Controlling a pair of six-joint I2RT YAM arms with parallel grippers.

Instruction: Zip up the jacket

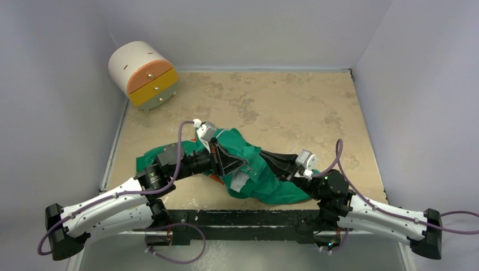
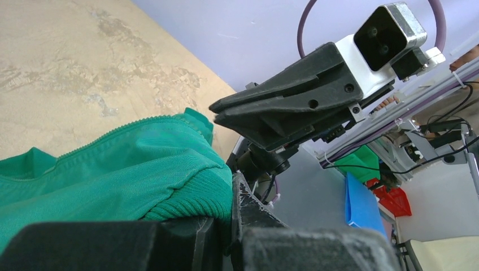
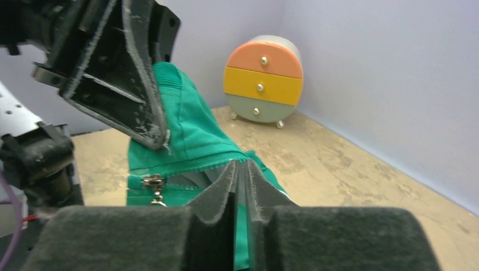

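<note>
The green jacket (image 1: 262, 180) lies bunched on the table between both arms, with its pale grey lining showing near the front. My left gripper (image 1: 244, 166) is shut on the jacket's ribbed hem (image 2: 192, 197), as the left wrist view (image 2: 227, 203) shows. My right gripper (image 1: 264, 156) faces it from the right. In the right wrist view (image 3: 240, 167) it is nearly shut, with nothing between its fingers, in front of a green edge of the jacket (image 3: 192, 135) beside the zip. The metal zip slider (image 3: 152, 183) hangs just left of the right fingers, with the zip open around it. The letter patches are hidden.
A round cream drawer unit (image 1: 144, 76) with orange, yellow and grey drawers stands at the back left corner; it also shows in the right wrist view (image 3: 262, 82). Grey walls close in the tan table (image 1: 294, 107) on three sides.
</note>
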